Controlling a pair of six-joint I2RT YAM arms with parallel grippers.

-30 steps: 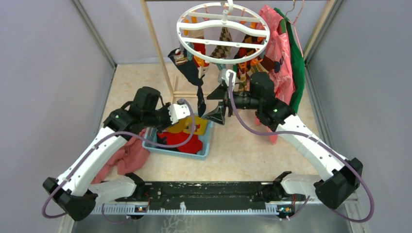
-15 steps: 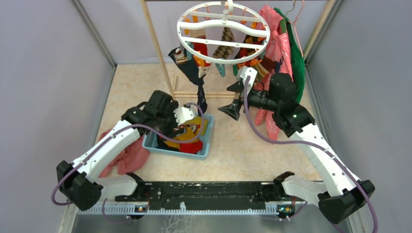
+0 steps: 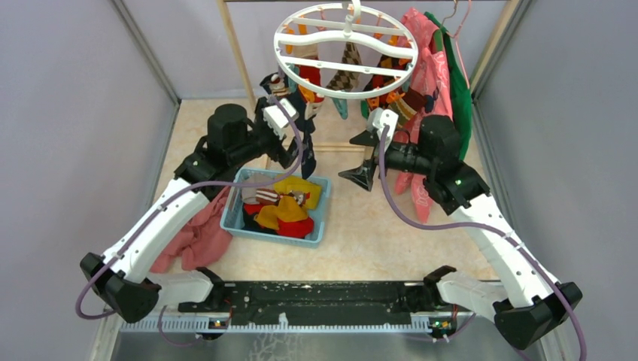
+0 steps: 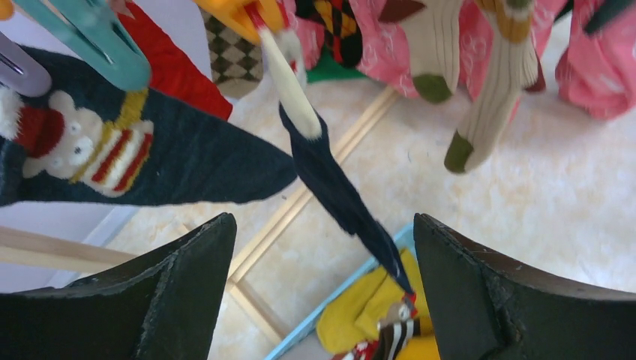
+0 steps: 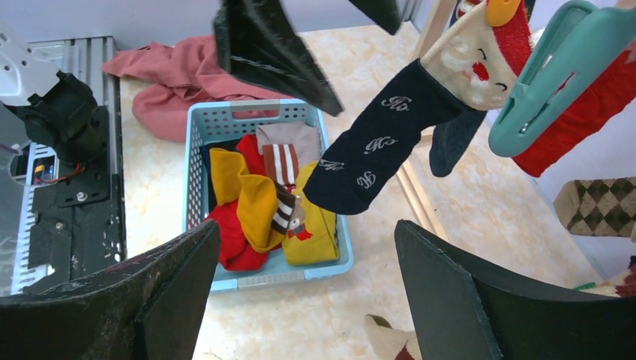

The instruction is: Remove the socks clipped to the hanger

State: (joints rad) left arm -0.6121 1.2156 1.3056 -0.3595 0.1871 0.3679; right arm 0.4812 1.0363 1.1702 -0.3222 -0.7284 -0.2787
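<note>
The left end effector (image 4: pixel 322 219) gapes empty at a hanging navy sock (image 4: pixel 341 199). The right end effector (image 5: pixel 307 225) is open too, near the hanger (image 3: pixel 346 96).

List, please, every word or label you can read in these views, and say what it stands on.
"Ho": white script, printed three times down the navy Santa sock.
Pale marks on the pink garment: too blurred to read.
Nothing else is legible.
</note>
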